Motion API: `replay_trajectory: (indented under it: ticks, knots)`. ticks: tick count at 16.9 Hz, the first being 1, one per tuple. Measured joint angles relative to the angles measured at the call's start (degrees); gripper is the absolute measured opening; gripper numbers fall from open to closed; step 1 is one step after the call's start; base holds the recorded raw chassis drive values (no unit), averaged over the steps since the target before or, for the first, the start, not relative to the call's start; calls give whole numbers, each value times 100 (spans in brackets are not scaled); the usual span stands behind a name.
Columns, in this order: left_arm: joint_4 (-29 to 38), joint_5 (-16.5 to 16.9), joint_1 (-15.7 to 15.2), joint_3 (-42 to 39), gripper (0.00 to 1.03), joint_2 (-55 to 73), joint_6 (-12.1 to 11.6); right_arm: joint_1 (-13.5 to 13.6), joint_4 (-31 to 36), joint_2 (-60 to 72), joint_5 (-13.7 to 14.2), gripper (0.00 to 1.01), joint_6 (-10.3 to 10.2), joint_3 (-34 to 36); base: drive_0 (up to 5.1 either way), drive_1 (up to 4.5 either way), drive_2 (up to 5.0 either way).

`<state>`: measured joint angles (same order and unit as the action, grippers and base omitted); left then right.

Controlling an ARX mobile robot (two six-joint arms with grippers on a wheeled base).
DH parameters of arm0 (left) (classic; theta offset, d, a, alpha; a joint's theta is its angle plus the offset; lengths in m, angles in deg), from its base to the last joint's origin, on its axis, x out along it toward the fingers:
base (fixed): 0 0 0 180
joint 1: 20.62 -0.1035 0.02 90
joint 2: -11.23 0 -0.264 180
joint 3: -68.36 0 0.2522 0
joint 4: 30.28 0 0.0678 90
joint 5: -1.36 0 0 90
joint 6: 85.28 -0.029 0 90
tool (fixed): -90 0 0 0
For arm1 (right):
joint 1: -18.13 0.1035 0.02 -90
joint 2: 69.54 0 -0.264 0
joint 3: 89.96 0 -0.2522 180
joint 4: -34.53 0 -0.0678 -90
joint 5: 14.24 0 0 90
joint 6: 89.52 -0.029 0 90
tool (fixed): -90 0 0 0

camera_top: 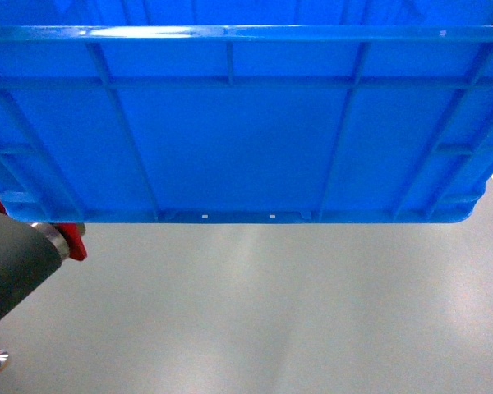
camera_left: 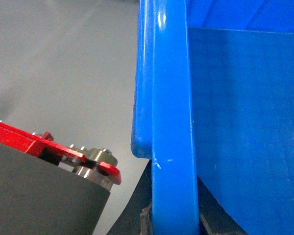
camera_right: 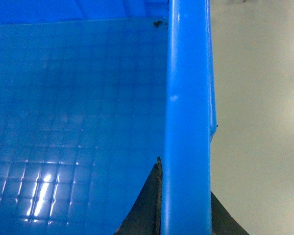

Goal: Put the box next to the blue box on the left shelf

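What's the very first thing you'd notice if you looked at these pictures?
The big bright-blue box grabs you first: its ribbed side fills the top of the head view, held up above the plain grey floor. Each wrist view shows the box's thick rim with dark fingers clamped on either side of it. Low on the left, a red frame and a grey cylinder poke into view.

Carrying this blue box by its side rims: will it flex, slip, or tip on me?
The box is probably stiff: ribbed walls, thick rim. Its glossy plastic may slip in the fingers. It looks empty inside, so likely light, though wide enough to sway.
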<state>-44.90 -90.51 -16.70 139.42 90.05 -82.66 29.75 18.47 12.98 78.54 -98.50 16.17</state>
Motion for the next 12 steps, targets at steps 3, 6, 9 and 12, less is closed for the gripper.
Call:
replay_trajectory:
  ticks: [3,6,9,12]
  knots:
    - [0,-2,0,0,6,0,0,0,9,0,0,8,-2,0,-148,-148,-148]
    - [0,0,0,0,6,0,0,0,11,0,0,8,-2,0,-154,-154,-154]
    - [0,0,0,0,6,0,0,0,13,0,0,8,0,0,-164,-164,-164]
    - [0,-2,0,0,6,0,0,0,13,0,0,8,0,0,-166,-166,-166]
